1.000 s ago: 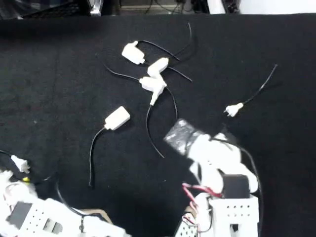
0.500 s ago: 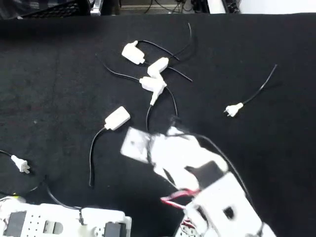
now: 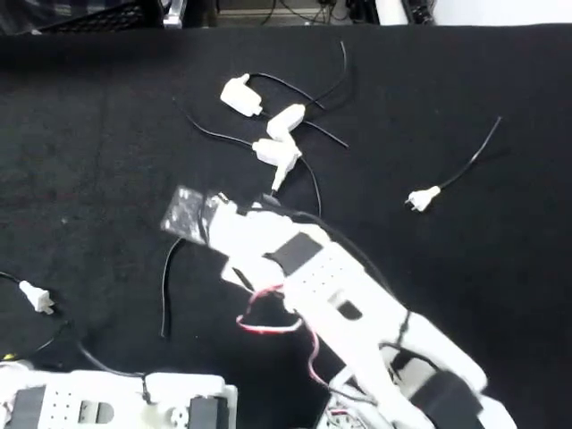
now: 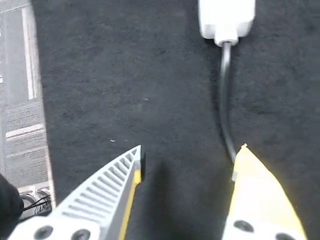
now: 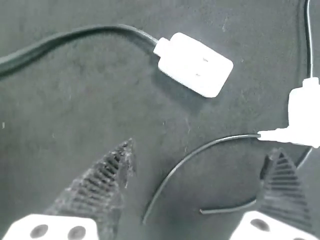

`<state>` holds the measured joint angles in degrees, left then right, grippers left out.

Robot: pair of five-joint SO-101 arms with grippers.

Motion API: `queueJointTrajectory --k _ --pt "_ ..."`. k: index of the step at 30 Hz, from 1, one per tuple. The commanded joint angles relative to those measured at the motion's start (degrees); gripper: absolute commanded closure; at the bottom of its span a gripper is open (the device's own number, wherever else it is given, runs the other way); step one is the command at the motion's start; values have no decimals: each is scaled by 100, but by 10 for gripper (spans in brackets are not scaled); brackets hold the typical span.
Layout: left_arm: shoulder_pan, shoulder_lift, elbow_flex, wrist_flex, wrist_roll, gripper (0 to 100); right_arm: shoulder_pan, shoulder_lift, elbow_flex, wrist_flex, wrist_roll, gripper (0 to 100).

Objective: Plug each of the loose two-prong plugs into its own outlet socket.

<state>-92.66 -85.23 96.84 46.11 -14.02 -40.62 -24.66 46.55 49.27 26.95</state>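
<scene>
My right gripper (image 3: 186, 214) hangs open over the table's middle left, its arm covering the spot below it. Just ahead of my right gripper (image 5: 200, 160) lies a white outlet socket (image 5: 195, 64) with two slots facing up, its black cord (image 5: 75, 37) trailing away. A white plug body (image 5: 305, 117) with a thin cord lies beside one fingertip. My left gripper (image 4: 190, 160) is open low over the cloth, with a white outlet socket (image 4: 226, 17) ahead. That socket's black cord (image 4: 225, 100) runs back toward the yellow finger (image 4: 250, 180). Loose plugs lie at the left edge (image 3: 36, 297) and at the right (image 3: 424, 198).
A cluster of white plug and socket bodies (image 3: 275, 134) with tangled black cords lies at the back centre, another white body (image 3: 237, 94) just behind it. A black cord (image 3: 165, 286) runs toward the front. The left arm's white base (image 3: 89, 407) stands at the front left.
The right arm has swung from the front right across to the middle left, over the white socket. The left arm has drawn back toward the front edge, away from the plug at the left.
</scene>
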Motion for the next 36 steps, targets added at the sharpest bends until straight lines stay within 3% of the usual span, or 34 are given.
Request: queueJointTrajectory --k 1,5,9,16,24,31,36 --pt "391 -35 110 141 18 711 -88 567 -1059 -53 -949 610" --pt "382 -35 110 141 18 711 -79 1156 -1771 -18 -1275 610" --pt "374 -35 110 141 18 711 -132 1754 -1877 -35 -835 610" --pt "374 -35 110 141 18 711 -334 2044 -1684 -9 1987 610" --pt "259 -35 110 141 18 711 -308 2281 -1701 149 4167 610" --pt "259 -35 110 141 18 711 -229 3565 -2615 281 4589 610" --pt "251 -35 110 141 18 711 -185 4374 -3873 1152 4721 610"
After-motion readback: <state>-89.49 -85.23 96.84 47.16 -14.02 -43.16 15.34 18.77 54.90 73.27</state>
